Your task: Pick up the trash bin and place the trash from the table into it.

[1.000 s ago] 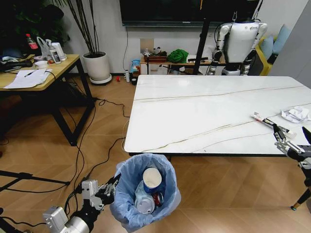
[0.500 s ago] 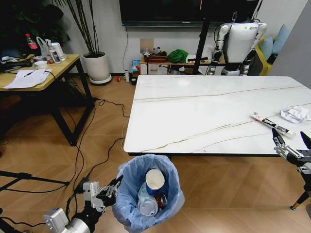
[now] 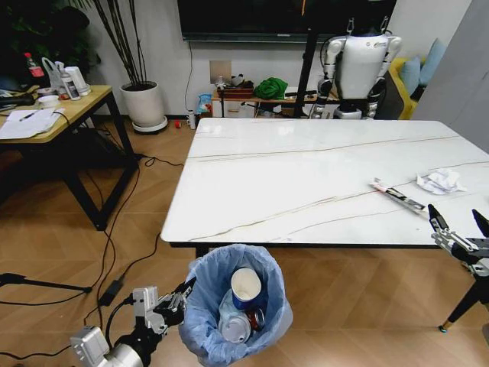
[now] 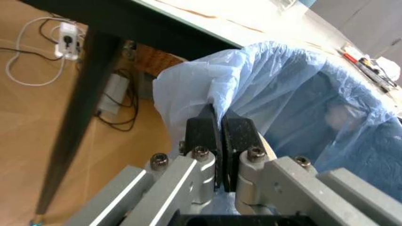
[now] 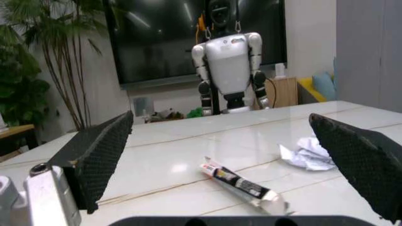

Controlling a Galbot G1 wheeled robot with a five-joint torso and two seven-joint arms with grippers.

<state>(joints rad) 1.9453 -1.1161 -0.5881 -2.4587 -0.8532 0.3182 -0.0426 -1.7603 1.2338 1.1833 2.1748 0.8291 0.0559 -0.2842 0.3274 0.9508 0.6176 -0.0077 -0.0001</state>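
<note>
White marble-look tabletop (image 3: 306, 176) with thin brown veins is filling the middle of the room. Left gripper (image 4: 220, 123) is pinching, jaws closed, the crinkly light-blue bag at the rim of the trash bin (image 3: 206, 306), held just off the near table edge; a blue-banded paper cup (image 3: 247, 287) is lying inside. Right gripper (image 3: 458, 229) is hovering with jaws spread wide near the long wrapper (image 5: 242, 185) and crumpled paper (image 5: 308, 153); the wrapper's printing is too small to read.

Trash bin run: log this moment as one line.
left gripper: shut on trash bin rim | right gripper: open, facing wrapper | crumpled paper on table
</note>
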